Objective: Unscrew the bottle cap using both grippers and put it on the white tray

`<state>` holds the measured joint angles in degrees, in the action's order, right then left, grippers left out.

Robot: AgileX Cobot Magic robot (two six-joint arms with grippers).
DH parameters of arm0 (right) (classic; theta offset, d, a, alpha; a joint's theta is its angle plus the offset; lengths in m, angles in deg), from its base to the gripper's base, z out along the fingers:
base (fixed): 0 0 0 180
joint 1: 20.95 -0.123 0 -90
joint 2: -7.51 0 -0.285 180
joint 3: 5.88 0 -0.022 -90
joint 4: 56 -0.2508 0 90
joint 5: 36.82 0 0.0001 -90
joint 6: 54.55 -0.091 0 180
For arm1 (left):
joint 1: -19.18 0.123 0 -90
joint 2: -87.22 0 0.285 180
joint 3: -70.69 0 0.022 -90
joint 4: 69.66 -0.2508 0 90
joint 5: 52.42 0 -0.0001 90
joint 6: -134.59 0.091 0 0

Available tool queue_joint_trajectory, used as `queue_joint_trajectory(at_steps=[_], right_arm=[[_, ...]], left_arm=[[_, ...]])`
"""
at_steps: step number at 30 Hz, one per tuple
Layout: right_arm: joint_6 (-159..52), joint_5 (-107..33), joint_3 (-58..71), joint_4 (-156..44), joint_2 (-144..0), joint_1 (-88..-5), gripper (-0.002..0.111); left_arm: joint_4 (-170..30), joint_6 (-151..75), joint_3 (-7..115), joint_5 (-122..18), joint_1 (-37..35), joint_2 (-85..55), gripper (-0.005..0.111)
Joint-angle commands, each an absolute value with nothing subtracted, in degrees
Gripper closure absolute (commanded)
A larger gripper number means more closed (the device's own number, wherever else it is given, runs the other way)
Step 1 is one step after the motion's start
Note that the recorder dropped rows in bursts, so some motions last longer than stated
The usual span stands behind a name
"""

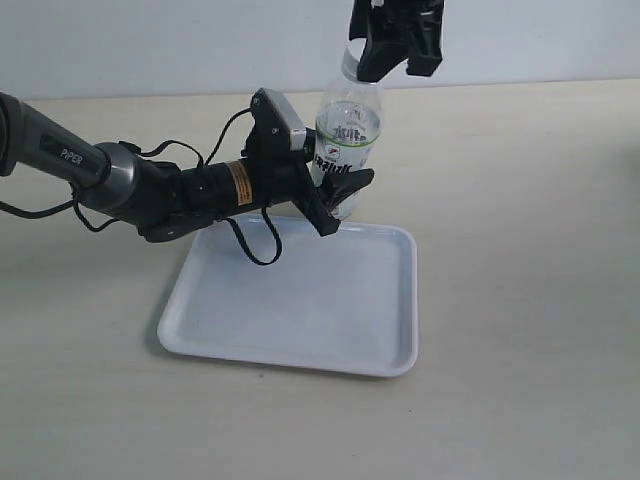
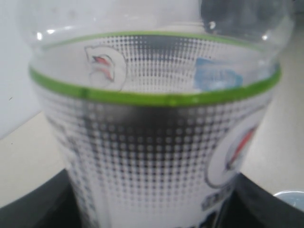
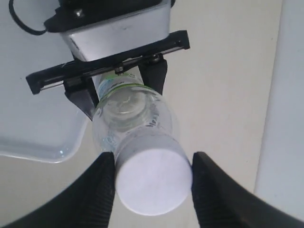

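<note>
The white tray (image 1: 300,310) lies nearest on the tabletop. At its 12 o'clock edge my left fingers (image 1: 345,186) clamp the upright bottle (image 1: 350,130). From above, my right fingers (image 3: 107,185) pinch the bottle cap (image 3: 153,183) at 9 and 3 o'clock.

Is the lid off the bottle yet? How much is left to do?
Not yet. Done: the left gripper clamps the bottle around its label. In hand: the right gripper has its fingers on both sides of the bottle cap, which sits on the neck. Left: twisting it off and setting it on the white tray.
</note>
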<state>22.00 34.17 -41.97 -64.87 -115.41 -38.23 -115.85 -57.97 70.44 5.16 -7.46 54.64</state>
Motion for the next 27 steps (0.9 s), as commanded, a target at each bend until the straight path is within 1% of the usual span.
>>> queue_joint_trajectory(at_steps=[1,6,18,27], right_arm=[[34.9,33.1,-42.2,-63.5,-115.5,-38.3,0.108],[48.0,33.1,-42.2,-63.5,-115.5,-38.3,0.108],[66.1,33.1,-42.2,-63.9,-115.5,-38.3,0.108],[66.2,33.1,-42.2,-64.1,-115.5,-38.3,0.108]], left_arm=[[-117.3,-57.9,70.2,3.4,-7.4,54.7,0.107],[-117.3,-57.9,70.2,3.4,-7.4,54.7,0.107],[-117.3,-57.8,70.2,3.4,-7.4,54.7,0.107],[-117.3,-57.8,70.2,3.4,-7.4,54.7,0.107]])
